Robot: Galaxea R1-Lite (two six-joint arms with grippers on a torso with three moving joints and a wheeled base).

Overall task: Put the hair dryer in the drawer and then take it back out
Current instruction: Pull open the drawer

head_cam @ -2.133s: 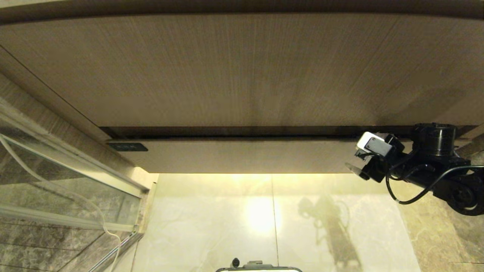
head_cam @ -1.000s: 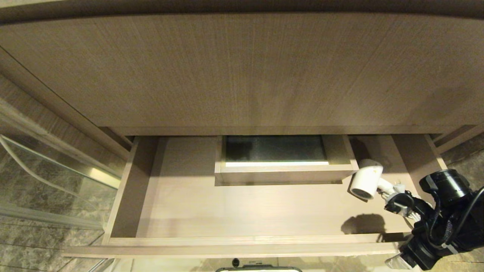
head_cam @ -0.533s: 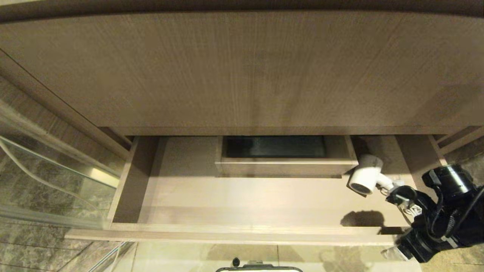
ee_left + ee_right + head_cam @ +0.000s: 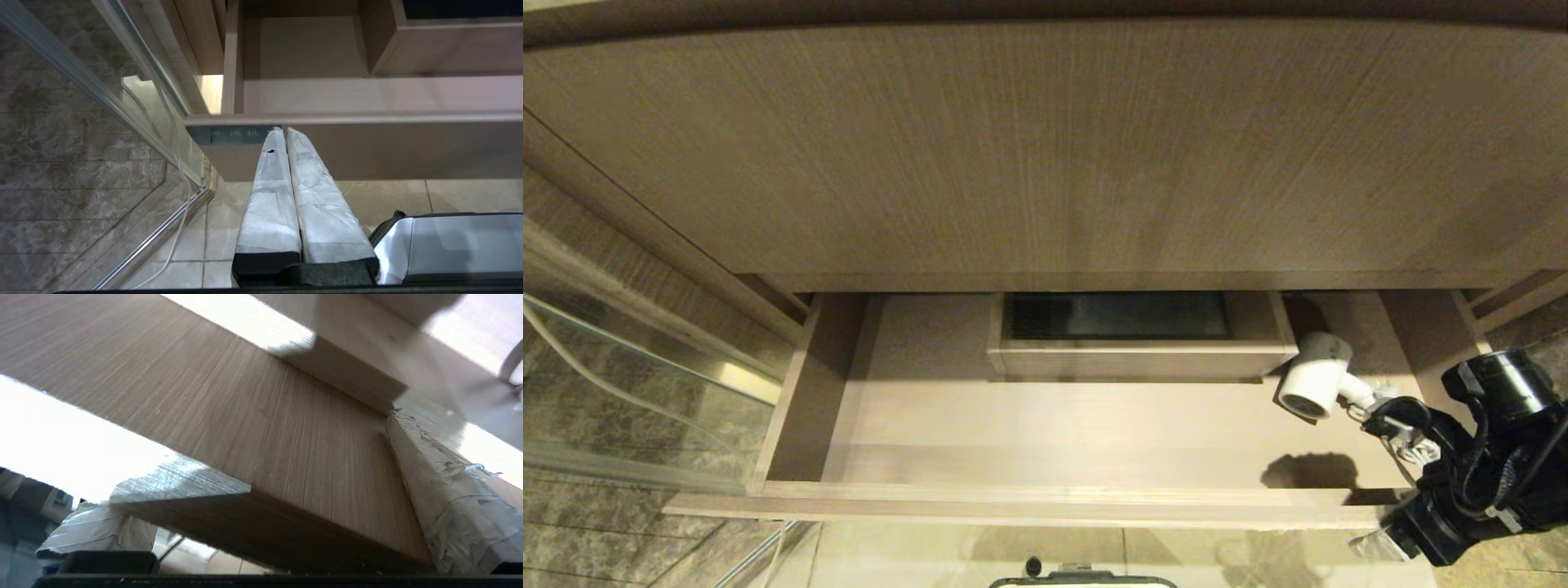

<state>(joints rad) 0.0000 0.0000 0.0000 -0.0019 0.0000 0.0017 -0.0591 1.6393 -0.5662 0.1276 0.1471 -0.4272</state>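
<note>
Drawer point(image 4: 1045, 500) pulled out below the tall wood panel point(image 4: 1045, 147). Inside: a boxed cutout point(image 4: 1139, 358) at the middle back, and the hair dryer point(image 4: 1313, 380) lying on the drawer floor just right of that box, grille end facing the front, handle and bundled cord point(image 4: 1380, 402) trailing toward the right wall. Rest of the drawer floor bare wood.

Right gripper point(image 4: 261, 490) at the drawer's front right corner, fingers wide apart, one on each side of the wooden front board; nothing clamped. Left gripper point(image 4: 286, 132) parked low before the drawer's left front, wrapped fingers point(image 4: 269, 183) pressed together, holding nothing.
</note>
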